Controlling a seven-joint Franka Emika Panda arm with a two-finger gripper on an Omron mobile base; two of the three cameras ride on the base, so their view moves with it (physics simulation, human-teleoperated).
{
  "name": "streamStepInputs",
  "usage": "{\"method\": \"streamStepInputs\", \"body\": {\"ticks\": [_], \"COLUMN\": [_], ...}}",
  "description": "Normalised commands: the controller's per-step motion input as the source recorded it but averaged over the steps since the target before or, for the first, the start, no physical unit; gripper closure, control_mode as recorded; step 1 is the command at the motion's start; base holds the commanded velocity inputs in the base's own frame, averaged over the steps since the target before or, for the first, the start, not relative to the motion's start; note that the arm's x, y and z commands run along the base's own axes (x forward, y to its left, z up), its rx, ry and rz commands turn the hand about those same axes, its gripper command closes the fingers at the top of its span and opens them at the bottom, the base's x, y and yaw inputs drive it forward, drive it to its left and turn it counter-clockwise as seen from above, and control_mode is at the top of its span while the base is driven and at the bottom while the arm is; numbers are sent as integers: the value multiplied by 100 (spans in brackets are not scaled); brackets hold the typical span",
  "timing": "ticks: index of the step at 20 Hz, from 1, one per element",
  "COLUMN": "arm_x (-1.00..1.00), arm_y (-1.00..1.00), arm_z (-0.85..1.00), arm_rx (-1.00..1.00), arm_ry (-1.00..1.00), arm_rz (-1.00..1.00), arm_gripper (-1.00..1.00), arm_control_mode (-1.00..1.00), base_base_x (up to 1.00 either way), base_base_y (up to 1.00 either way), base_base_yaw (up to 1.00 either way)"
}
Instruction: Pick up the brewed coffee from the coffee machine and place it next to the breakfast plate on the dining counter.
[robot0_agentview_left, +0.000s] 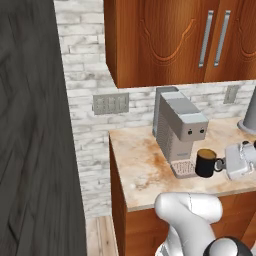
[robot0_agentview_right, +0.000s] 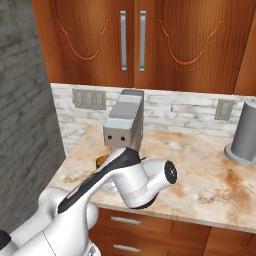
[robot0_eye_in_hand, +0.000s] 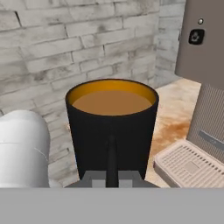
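Fingers clamped on the mug handle: lift clear

Fingers (robot0_eye_in_hand: 111, 177) grip the handle of the brewed coffee (robot0_agentview_left: 205, 162), which sits just beside the coffee machine (robot0_agentview_left: 179, 127) and its drip tray (robot0_eye_in_hand: 188, 164) over the worktop (robot0_agentview_left: 145, 170); keep it level, raise slowly, and stay clear of the machine's head

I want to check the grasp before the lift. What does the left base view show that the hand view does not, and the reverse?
Left base view adds: the wooden wall cabinets, the switch plate, and the counter top with the black mug just off the drip tray.
Hand view adds: the brown coffee surface inside the rim, and the end effector closed on the mug's handle.
Both share: the mug, the coffee machine, its drip tray and the white brick wall.
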Motion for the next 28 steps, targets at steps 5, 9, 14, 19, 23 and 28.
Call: {"method": "streamStepInputs", "body": {"ticks": [5,9,14,19,23,28], "arm_x": [-8,0,0,0,0,0], "arm_y": [2,0,0,0,0,0], "arm_z": [0,0,0,0,0,0], "arm_rx": [0,0,0,0,0,0], "arm_ry": [0,0,0,0,0,0], "arm_rz": [0,0,0,0,0,0], "arm_gripper": [100,100,100,100,100,100], "arm_control_mode": [100,100,100,100,100,100], "base_base_x": [-73,-100,-42,0,0,0], "base_base_y": [3,-26,-10,0,0,0], "base_base_yaw": [-3,-38,-69,-88,-89,-88]}}
